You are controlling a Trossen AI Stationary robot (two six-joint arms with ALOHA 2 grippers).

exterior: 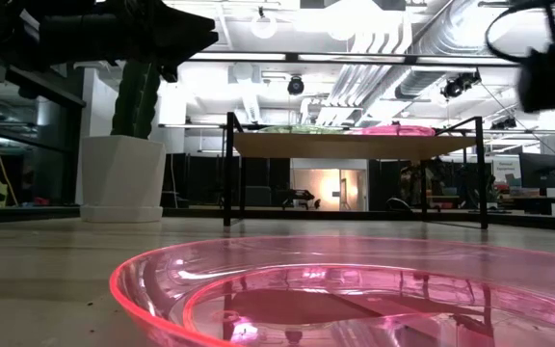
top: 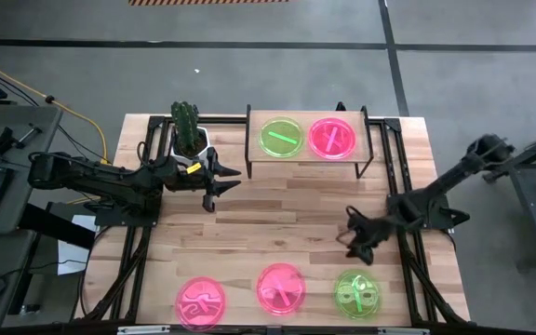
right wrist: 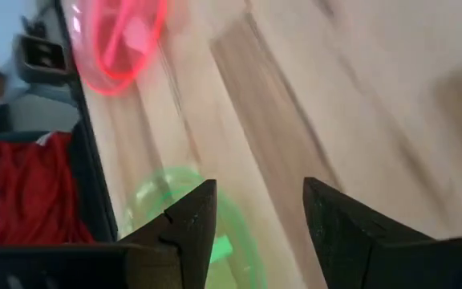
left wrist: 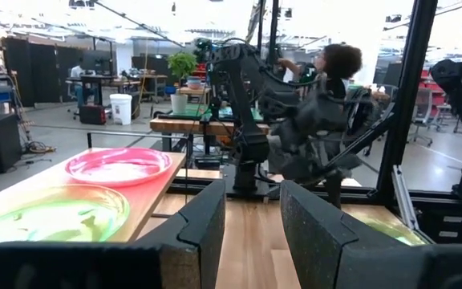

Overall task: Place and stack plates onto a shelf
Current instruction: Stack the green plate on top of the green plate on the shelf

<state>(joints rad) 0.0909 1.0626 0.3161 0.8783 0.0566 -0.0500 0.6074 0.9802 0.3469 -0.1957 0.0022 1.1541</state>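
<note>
The shelf (top: 307, 154) stands at the table's far side and carries a green plate (top: 281, 138) and a pink plate (top: 332, 138) side by side. Along the near edge lie two pink plates (top: 199, 302) (top: 281, 288) and a green plate (top: 356, 293). My right gripper (top: 355, 244) is open and empty, just beyond the near green plate (right wrist: 175, 210), which shows past its fingers. My left gripper (top: 220, 183) is open and empty, left of the shelf; its wrist view shows the shelf's green plate (left wrist: 50, 215) and pink plate (left wrist: 119, 165).
A white pot with a cactus (top: 189, 133) stands at the far left, close beside my left arm. Bare wood lies mid-table between the shelf and the near row of plates. A person (left wrist: 335, 68) stands in the room beyond the table's right side.
</note>
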